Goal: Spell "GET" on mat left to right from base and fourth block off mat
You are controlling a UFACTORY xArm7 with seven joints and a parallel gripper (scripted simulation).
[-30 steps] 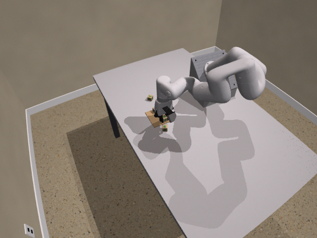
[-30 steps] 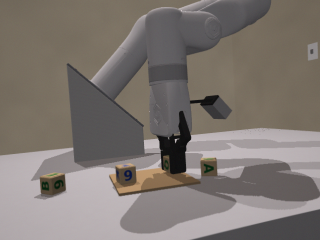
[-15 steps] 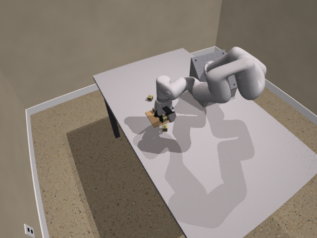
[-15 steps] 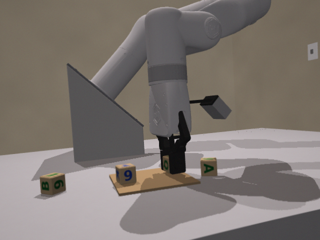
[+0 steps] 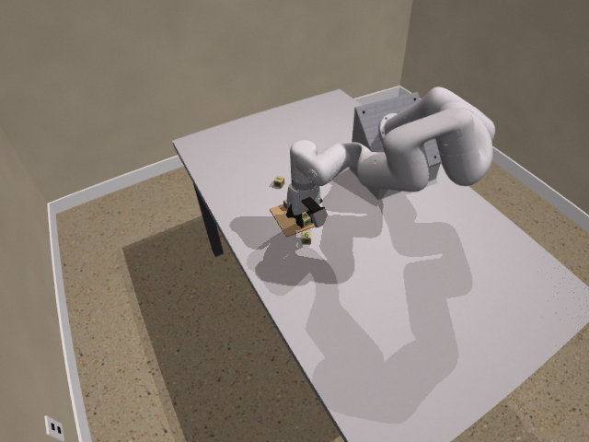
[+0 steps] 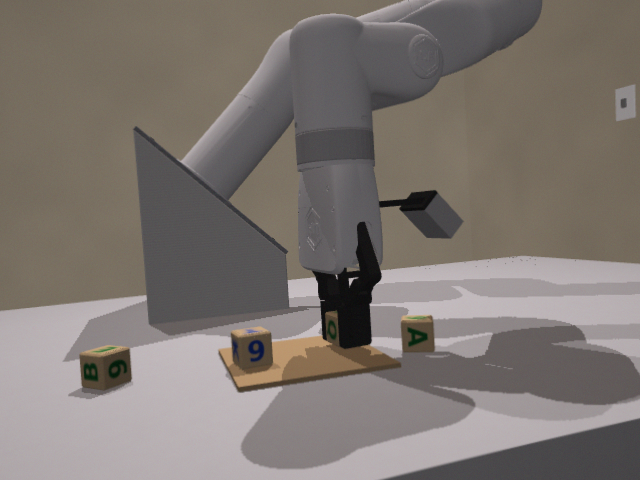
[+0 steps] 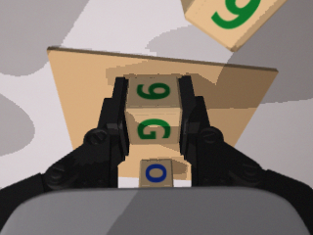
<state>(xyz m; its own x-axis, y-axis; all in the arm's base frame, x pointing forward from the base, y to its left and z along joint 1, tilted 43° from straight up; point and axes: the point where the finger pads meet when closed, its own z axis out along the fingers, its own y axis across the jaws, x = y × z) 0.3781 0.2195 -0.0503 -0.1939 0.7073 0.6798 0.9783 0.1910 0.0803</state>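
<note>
My gripper [image 5: 305, 219] [image 6: 344, 334] [image 7: 154, 94] is shut on a wooden block [image 5: 306, 220] [image 6: 332, 328] [image 7: 154, 129] with a green G on its top face. It holds the block low over the rear right part of the tan mat [image 5: 283, 223] [image 6: 268, 377] [image 7: 83, 88]; I cannot tell whether the block touches it. A second block [image 6: 251, 349] [image 7: 156, 173], with a blue O on the side facing my gripper and a blue 9 on another side, lies on the mat's left part. A block [image 5: 306, 237] [image 6: 417, 333] [image 7: 230, 20] with an A on its side stands on the table just right of the mat. A fourth block [image 5: 279, 180] [image 6: 105, 366], showing B and 9, lies off the mat to the left.
A grey wedge-shaped mount [image 5: 375, 119] [image 6: 206, 258] stands behind the mat and carries the arm. The mat lies near the table's edge [image 5: 223, 238]. The wrist camera box [image 6: 431, 214] sticks out above the block with the A.
</note>
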